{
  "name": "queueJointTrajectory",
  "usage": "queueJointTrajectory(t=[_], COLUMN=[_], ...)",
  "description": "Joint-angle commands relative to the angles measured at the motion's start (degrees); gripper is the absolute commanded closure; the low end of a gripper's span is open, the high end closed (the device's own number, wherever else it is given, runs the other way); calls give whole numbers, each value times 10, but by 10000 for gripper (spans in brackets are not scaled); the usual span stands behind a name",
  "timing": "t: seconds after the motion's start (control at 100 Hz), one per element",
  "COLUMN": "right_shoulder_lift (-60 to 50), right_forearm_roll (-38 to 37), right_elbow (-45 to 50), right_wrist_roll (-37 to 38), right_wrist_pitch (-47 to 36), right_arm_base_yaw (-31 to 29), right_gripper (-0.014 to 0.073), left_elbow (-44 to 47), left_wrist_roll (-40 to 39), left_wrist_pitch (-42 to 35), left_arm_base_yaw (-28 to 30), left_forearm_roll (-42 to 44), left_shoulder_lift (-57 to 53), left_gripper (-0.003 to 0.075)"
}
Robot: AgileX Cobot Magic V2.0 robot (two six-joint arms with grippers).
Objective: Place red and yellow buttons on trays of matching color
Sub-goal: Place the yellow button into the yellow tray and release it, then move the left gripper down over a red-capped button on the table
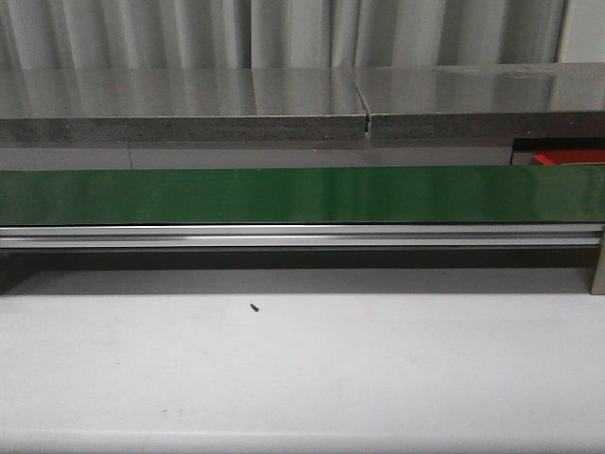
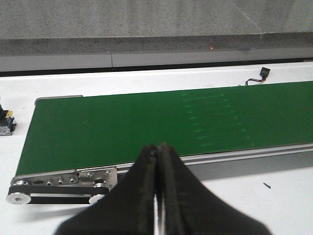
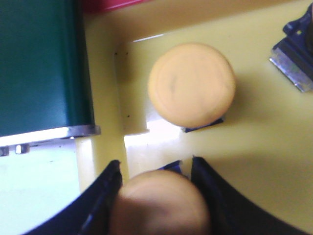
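My right pincer [image 3: 159, 196] grips a yellow button [image 3: 159, 205] by its smooth, rigid, light-looking cap sides, low in frame over the yellow tray [image 3: 254, 142] beside another button [image 3: 191, 83]; my left pincer [image 2: 157, 196] is closed, empty.

A pale, matte white worktop [image 1: 302, 378] fills the foreground toward 6 o'clock. Beyond it, toward 12 o'clock, runs a glossy grey speckled stone ledge [image 1: 189, 104] with a seam, backed by pleated grey curtains [image 1: 284, 33]. Soft, even light reflects off the ledge.
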Motion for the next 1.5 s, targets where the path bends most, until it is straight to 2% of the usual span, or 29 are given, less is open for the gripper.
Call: queueJointTrajectory(t=[0.0,0.17,0.24,0.29,0.44,0.53,0.69,0.92,1.16,1.31,1.41,1.49], right_shoulder_lift=[-9,7,7,7,7,3,-24,-117,-252,-315,-345,-362], right_forearm_roll=[18,18,19,19,30,39,49,59,59,52,41,40], right_elbow=[-10,-10,-10,-10,-10,-11,-11,-11,-11,-11,-11,-11], right_wrist_roll=[-2,-2,-2,-2,-1,-1,-1,-2,-56,-64,-64,-64], right_wrist_pitch=[-8,-2,2,5,8,13,18,19,-19,-23,-22,-19], right_arm_base_yaw=[-1,4,4,4,4,4,4,21,122,176,203,216], right_gripper=[494,491,459,404,152,79,81,81,85,91,172,312], left_elbow=[-16,-16,-16,-16,-16,-16,-16,-16,-16,-16,-16,-16], left_wrist_roll=[-1,-1,-1,-1,-1,-1,-1,-1,-1,-1,-1,-1], left_wrist_pitch=[-28,-28,-28,-28,-28,-28,-28,-28,-28,-28,-31,-35], left_arm_base_yaw=[-6,-6,-6,-6,-6,-6,-6,-6,-6,-6,-6,-6], left_forearm_roll=[-20,-20,-20,-20,-20,-20,-20,-20,-20,-20,-20,-20], left_shoulder_lift=[-2,-2,-2,-2,-2,-2,-2,-2,-2,-2,-2,-2], left_gripper=[739,739,739,739,739,739,739,739,739,739,739,739])
